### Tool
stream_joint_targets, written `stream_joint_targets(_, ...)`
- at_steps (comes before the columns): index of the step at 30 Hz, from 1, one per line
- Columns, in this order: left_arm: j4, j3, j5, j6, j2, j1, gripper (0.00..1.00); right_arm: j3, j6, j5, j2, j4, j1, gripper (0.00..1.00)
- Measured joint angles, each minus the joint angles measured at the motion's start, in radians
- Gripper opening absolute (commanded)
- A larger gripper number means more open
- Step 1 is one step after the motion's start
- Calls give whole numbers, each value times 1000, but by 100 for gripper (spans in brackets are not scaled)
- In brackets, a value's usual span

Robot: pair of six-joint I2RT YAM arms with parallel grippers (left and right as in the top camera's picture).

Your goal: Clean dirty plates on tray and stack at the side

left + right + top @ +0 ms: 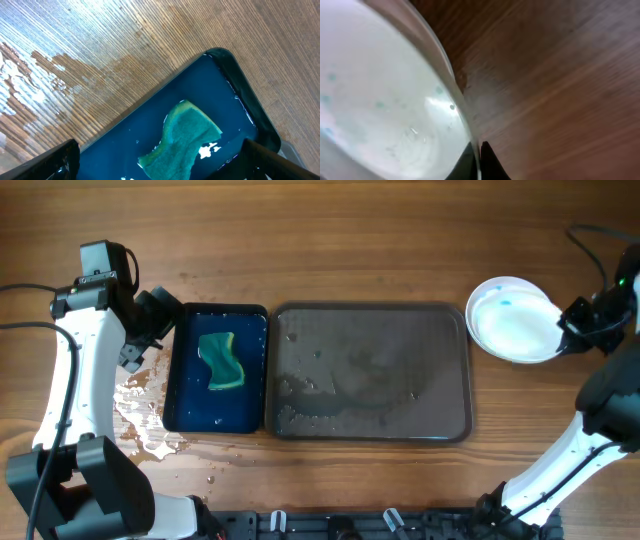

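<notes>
Plates (512, 325) beside tray (372, 370); sponge (225, 360) farther left

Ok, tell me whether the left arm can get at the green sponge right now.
Probably yes: the left gripper is open near the sponge, which lies uncovered in the blue tray.

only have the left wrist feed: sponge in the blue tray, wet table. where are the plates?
Observer: Overhead shows one white plate off the right end of the grey tray. I can't tell if others sit under it.
Operator: anything on that tray?
Observer: No plates, only water droplets on its surface.
Operator: what's the right arm doing?
Observer: The right pincer is shut on the plate's right rim.
</notes>
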Motion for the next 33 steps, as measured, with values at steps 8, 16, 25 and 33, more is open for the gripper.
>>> stream_joint_targets(8,0,0,0,0,0,0,100,-48,5,-59,0,127,12,70)
stream_joint_targets(16,0,0,0,1,0,0,100,-16,-55,-192,0,116,24,82)
stream_joint_targets(25,60,8,0,160,-6,0,100,90,-280,-235,-292,177,278,99)
stream_joint_targets(33,-43,195,-3,298,-246,-43,100,98,-406,-173,-575,180,524,100)
